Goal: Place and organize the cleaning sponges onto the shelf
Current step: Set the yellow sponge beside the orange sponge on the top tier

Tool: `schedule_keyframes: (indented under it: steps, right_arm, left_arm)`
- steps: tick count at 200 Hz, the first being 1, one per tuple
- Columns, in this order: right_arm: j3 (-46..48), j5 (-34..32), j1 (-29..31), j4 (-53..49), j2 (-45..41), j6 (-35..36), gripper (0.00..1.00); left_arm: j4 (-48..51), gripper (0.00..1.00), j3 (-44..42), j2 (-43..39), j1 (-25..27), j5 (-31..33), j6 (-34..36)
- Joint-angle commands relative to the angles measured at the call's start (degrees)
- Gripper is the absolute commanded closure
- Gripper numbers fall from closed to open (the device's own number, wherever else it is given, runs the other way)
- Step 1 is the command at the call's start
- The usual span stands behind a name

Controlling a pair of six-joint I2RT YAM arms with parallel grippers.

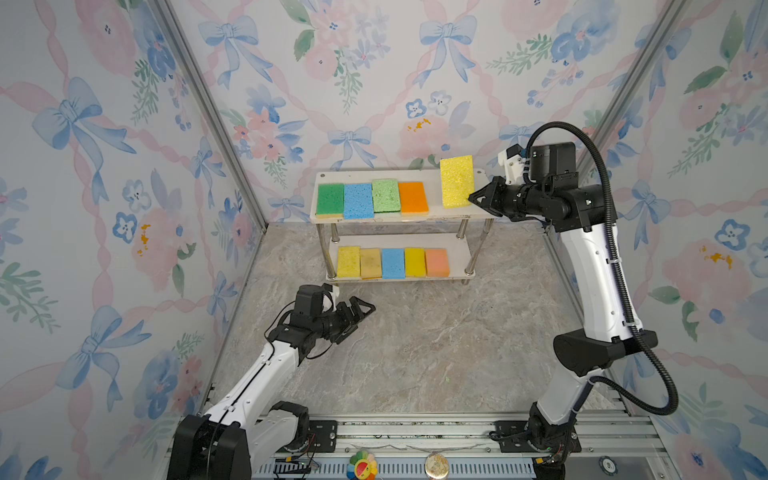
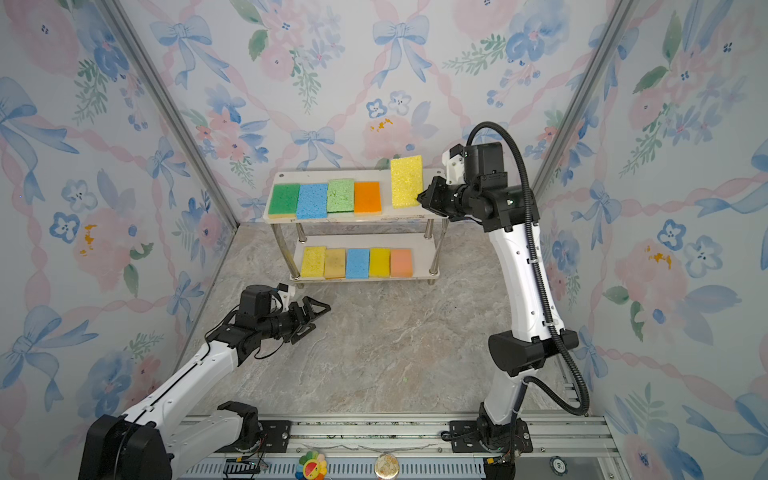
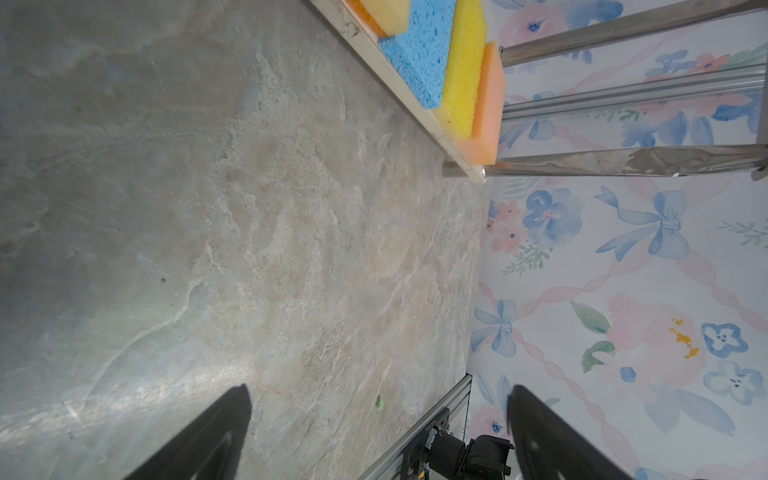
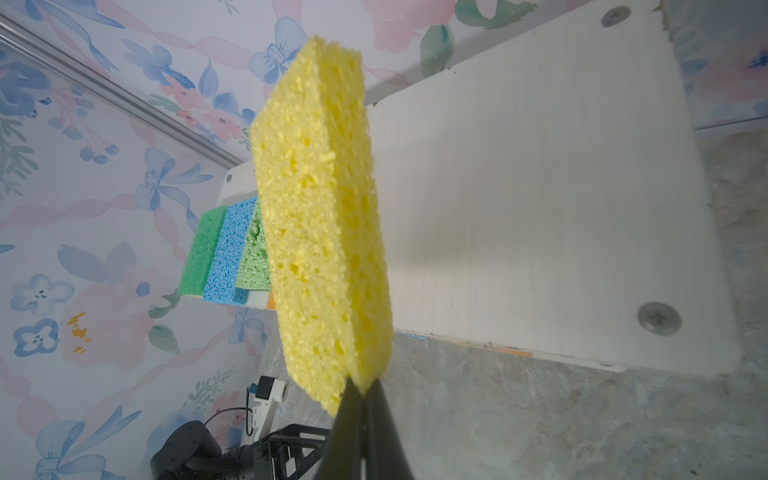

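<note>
Yellow sponge (image 4: pixel 324 232) above nine-sponge shelf (image 1: pixel 434 203)

The yellow sponge (image 4: pixel 320 232) is rough, porous foam. The shelf (image 4: pixel 540 208) is matt white board on shiny metal posts (image 3: pixel 623 164). The worktop (image 1: pixel 415 353) looks like marbled stone.

Your right claw (image 1: pixel 472 198) is black, pinching a yellow sponge (image 1: pixel 456 180). Past its tips on the white shelf board (image 1: pixel 435 203) you've got an orange sponge (image 1: pixel 413 197), light green sponge (image 1: pixel 386 195), blue sponge (image 1: pixel 358 200), dark green sponge (image 1: pixel 330 199). And the wallpaper (image 1: pixel 374 83) is pastel, pink flowers and blue bows; the tabletop (image 1: pixel 415 340) under it is grey-beige marble.
</note>
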State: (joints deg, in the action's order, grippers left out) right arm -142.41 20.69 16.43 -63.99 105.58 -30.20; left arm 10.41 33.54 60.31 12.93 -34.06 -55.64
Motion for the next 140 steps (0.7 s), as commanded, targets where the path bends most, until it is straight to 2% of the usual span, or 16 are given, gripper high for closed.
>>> schedule_keyframes:
  steps: [1,78,140]
  right_arm:
    - [-1.72,1.76,-0.51,-3.29,1.75,-1.15,0.95]
    - [-1.91,2.91,-0.86,-4.2,3.78,-0.6,0.95]
    - [-2.08,5.48,-0.98,-1.03,6.51,-3.09,0.95]
  left_arm:
    - [0.17,0.02,1.27,0.68,-0.36,-1.37,1.58]
    - [0.23,0.02,1.21,0.77,-0.36,-1.76,1.45]
    - [0.23,0.02,0.62,0.2,-0.37,-2.18,1.23]
